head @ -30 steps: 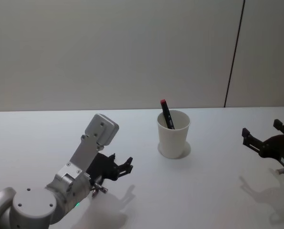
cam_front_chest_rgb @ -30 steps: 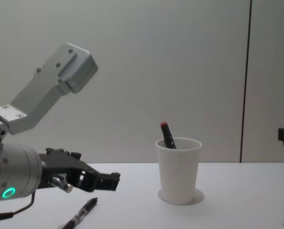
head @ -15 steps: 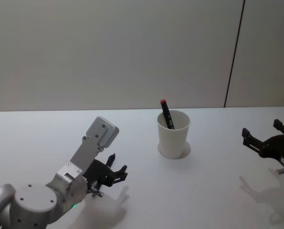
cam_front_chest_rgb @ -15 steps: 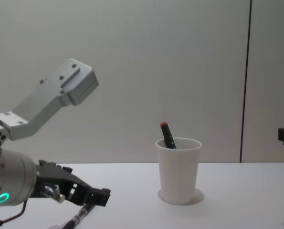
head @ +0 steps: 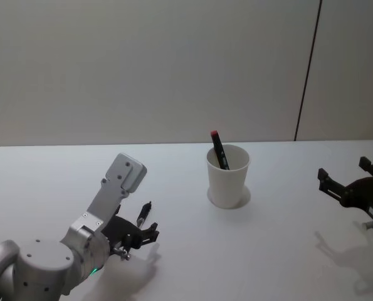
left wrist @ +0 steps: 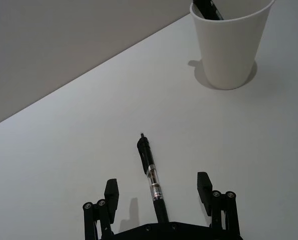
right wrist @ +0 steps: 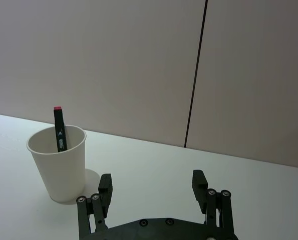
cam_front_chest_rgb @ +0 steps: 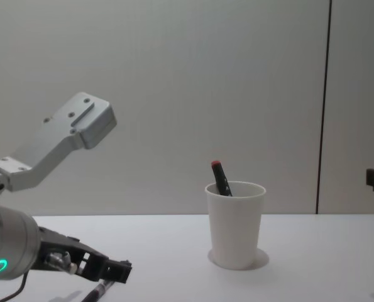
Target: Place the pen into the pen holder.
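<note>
A white table [head: 267, 251] runs back to a plain grey wall [head: 142, 63] with one dark seam [head: 307, 69] down it. The left arm [head: 48, 276] reaches low over the near left of the table. The cup [head: 227, 179], white paper with a rolled rim, stands upright near the middle, well apart from both arms. A marker [head: 219, 149] with a red cap stands inside it, leaning on the rim and sticking out above it.

The left gripper [left wrist: 158, 186] hangs just above the table with its fingers spread wide, one on each side of the pen [left wrist: 150, 175] and neither touching it. The right gripper [right wrist: 153, 186] hovers over the right side of the table, fingers apart and holding nothing.

The pen, black with a clear section, lies flat on the table to the left of the cup and nearer the robot, its tip pointing toward the left gripper. Bare table lies between the pen and the cup.
</note>
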`<state>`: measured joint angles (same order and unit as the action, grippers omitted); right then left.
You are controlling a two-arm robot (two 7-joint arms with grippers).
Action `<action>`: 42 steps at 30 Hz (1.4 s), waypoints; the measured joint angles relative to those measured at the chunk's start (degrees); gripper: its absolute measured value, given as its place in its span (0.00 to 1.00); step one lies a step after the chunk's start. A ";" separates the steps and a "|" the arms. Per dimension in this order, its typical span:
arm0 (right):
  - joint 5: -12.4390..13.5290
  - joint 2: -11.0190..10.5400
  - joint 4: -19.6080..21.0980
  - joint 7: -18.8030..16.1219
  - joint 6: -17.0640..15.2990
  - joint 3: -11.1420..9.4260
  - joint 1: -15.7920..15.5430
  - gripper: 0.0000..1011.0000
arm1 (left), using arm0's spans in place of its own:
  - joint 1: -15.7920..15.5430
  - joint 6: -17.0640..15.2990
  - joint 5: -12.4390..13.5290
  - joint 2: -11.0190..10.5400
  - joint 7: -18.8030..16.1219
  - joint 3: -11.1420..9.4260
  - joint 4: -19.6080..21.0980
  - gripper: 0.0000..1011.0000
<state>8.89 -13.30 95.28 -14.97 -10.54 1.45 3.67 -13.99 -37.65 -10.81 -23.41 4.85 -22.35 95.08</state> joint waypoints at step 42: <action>0.00 0.00 0.00 0.00 0.00 0.00 0.00 0.99 | -3.56 -4.55 -8.04 4.19 -2.59 3.30 -7.97 0.99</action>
<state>8.89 -13.30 95.28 -14.97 -10.54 1.45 3.68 -17.56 -42.20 -18.86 -19.22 2.26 -19.05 87.11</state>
